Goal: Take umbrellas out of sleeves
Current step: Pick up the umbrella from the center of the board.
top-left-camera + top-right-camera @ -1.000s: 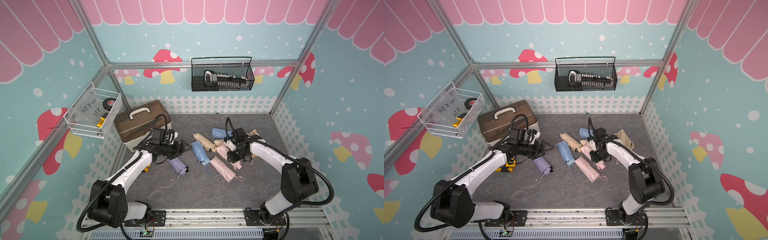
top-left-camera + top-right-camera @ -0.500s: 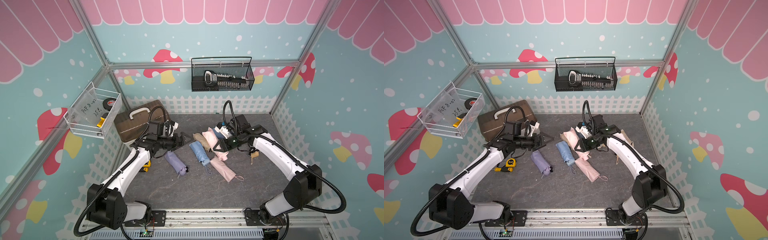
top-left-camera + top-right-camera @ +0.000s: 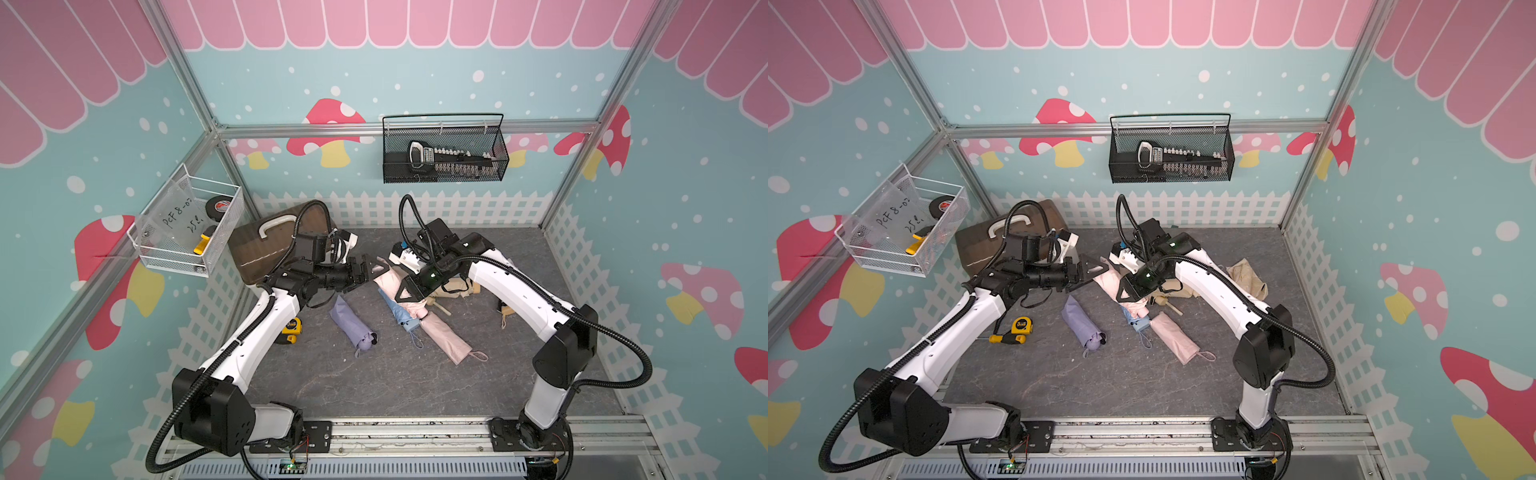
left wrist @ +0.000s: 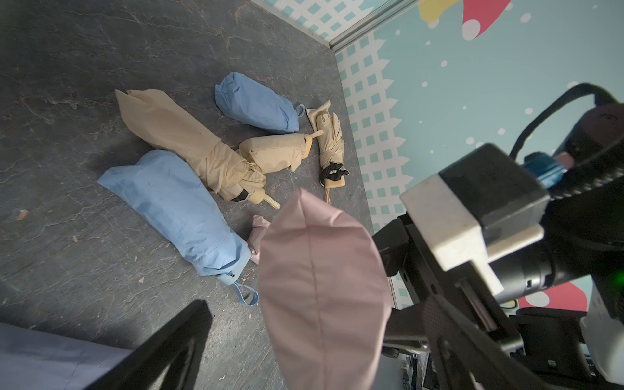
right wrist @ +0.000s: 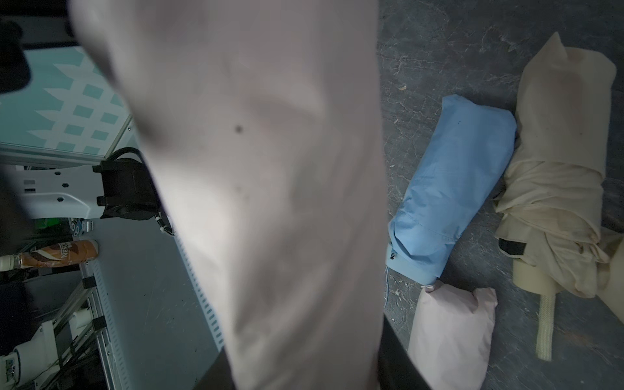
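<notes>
My right gripper (image 3: pixel 409 291) (image 5: pixel 304 368) is shut on a pink umbrella in its sleeve (image 3: pixel 388 277) (image 5: pixel 270 169) and holds it in the air above the pile. My left gripper (image 3: pixel 372 266) (image 4: pixel 314 304) is open, one finger on each side of the pink sleeve's (image 4: pixel 320 287) free end, with a gap on both sides. On the floor lie a lilac sleeved umbrella (image 3: pixel 351 322), a blue one (image 3: pixel 397 309) (image 4: pixel 175 209), a second blue one (image 4: pixel 256 104), another pink one (image 3: pixel 446 336), beige ones (image 4: pixel 189 141) and a bare beige umbrella (image 4: pixel 331 141).
A brown case (image 3: pixel 266 245) stands at the back left behind my left arm. A yellow tape measure (image 3: pixel 293 326) and a screwdriver (image 3: pixel 1007 338) lie by the left fence. A crumpled beige sleeve (image 3: pixel 1246 274) lies right of my right arm. Baskets (image 3: pixel 444 153) hang on the walls.
My right gripper has lifted the pink sleeved umbrella off the pile and carried it left. My left gripper has risen until its open fingers flank the sleeve's end.
</notes>
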Tool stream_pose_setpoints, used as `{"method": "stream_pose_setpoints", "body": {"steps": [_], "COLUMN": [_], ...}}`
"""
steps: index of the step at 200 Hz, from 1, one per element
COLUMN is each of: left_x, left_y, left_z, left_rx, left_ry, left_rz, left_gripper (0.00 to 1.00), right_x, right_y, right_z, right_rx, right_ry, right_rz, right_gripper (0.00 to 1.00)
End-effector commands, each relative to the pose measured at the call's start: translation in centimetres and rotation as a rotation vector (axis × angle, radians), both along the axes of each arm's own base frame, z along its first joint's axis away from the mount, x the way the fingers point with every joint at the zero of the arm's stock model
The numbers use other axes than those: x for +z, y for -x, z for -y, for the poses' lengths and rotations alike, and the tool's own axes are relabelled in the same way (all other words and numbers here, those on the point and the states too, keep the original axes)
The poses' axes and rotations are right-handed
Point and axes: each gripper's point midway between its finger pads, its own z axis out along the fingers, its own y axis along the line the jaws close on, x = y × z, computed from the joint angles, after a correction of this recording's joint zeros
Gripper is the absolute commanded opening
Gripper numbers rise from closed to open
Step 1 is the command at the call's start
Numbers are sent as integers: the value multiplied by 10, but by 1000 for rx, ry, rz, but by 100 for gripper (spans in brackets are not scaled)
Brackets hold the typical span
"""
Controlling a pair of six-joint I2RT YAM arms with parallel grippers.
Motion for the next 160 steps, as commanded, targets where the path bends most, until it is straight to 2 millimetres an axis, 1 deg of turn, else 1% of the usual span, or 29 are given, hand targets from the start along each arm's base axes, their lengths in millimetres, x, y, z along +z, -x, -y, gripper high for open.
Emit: {"method": "stream_pose_setpoints", "body": {"steps": [1,24,48,76,104,108,117,125,145,160], "left_x": [-2,-5,-9,-9,-8,-8,-7,-7,-9,-7], "left_y": [2,2,1,0,-2,-3,-3,-5,-7,-9], "left_z": [2,3,-1,-1,1,2,2,2,1,-1], "left_rx": [-22,-27,-21,-26,-33,-34,-32,-29,-15,-1], "left_ry": [-3,-2,-3,7,35,37,47,60,90,115], "left_rz": [-12,-25,-38,-44,-54,-54,-55,-59,-79,-83], "left_gripper": [97,96,91,79,51,46,30,21,9,2], "right_x": [17,19,20,22,18,18,18,18,16,18], "right_y": [7,9,10,13,11,10,9,8,5,4], "right_z": [-12,-18,-22,-26,-26,-26,-27,-28,-29,-30], "right_rx": [65,83,91,104,104,105,105,104,102,100], "right_ry": [-25,-22,-27,-30,-16,-16,-16,-15,-10,-17], "right_rz": [42,51,55,56,58,59,60,62,67,67], "right_gripper": [24,24,24,24,24,24,24,24,26,30]}}
